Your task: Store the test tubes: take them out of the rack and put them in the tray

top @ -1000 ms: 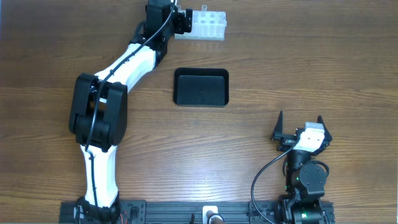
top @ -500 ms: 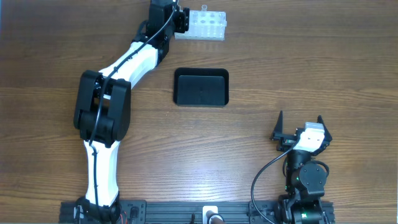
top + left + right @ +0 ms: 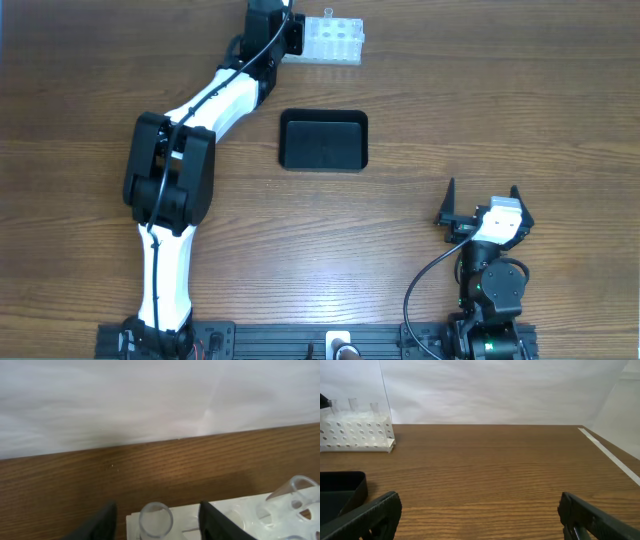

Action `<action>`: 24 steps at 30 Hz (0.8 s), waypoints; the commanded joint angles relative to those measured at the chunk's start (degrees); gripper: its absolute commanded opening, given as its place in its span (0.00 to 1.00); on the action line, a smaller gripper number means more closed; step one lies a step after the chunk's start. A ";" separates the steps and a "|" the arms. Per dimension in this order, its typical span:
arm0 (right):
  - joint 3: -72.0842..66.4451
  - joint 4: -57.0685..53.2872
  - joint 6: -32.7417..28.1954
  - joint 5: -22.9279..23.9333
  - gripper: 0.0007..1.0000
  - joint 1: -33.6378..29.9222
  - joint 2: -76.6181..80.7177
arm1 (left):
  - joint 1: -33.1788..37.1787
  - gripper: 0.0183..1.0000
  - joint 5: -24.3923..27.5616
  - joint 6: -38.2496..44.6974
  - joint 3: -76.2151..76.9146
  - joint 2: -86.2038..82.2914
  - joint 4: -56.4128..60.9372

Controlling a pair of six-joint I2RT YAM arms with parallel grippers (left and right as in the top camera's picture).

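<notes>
**A:** Where are the test tubes [image 3: 353,405]?

**B:** In the white rack [image 3: 335,40], which sits at 12 o'clock from the black tray [image 3: 323,140], apart from it. From above, the clear glass nearly vanishes against the rack, so I cannot count them. The right wrist view gives three faint tops, and one end of the rack is cut off at that picture's edge.

**A:** And the left gripper [image 3: 296,36]?

**B:** It is at the rack's 9 o'clock end. Its fingers [image 3: 102,522] are spread, one on either side of the nearest tube [image 3: 156,519], with a gap on each side, so nothing is gripped. That tube shows little more than its rim; the rest is cut off below. A second tube [image 3: 296,491], leaning, is also clipped at the picture's side.

**A:** The right gripper [image 3: 483,200]?

**B:** It is at about 4 o'clock from the tray and well apart from it, over the bare table [image 3: 560,110]. The claw is wide and holds nothing. In its own wrist view the tray is just a corner at the edge.
</notes>
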 commanded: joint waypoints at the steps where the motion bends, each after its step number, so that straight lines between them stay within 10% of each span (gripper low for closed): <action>1: -0.44 0.11 0.20 0.76 0.99 0.24 -0.42 | -0.04 0.45 -0.57 0.22 1.27 1.79 0.39; 24: -0.46 0.11 0.20 0.76 0.99 0.24 -0.42 | -0.07 0.11 -0.68 0.22 2.45 1.75 0.35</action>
